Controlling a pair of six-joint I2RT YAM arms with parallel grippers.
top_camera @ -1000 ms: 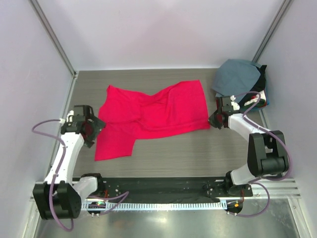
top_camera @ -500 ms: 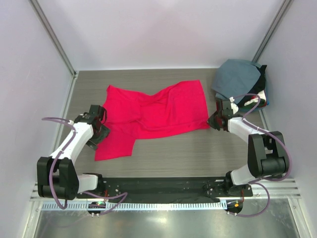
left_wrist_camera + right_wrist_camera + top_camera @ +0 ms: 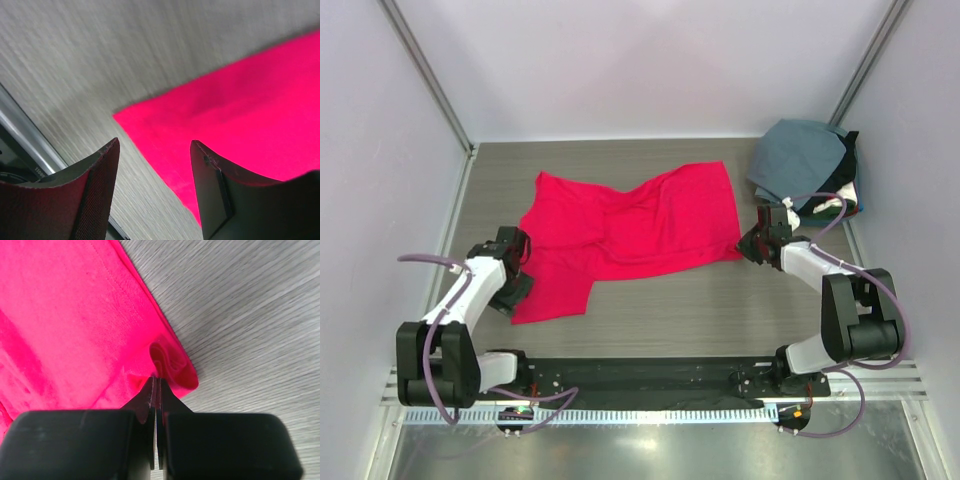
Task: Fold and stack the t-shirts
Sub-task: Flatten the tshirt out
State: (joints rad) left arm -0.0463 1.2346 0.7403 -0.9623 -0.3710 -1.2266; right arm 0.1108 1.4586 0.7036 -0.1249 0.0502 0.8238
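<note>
One red t-shirt lies spread near one pile of perhaps four

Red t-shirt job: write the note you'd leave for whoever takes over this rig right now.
Right gripper: shut, pinching the near-right corner of the red t-shirt.
Left gripper: open, jaws apart over the shirt's near-left edge by the corner, holding nothing.
The red t-shirt lies spread and rumpled in the middle of the table. A slate grey-blue t-shirt tops a pile at the far right corner; the cloth beneath shows only at the edge.
Done: one corner gripped.
Left: grip the second corner, fold the red t-shirt, stack it.
</note>
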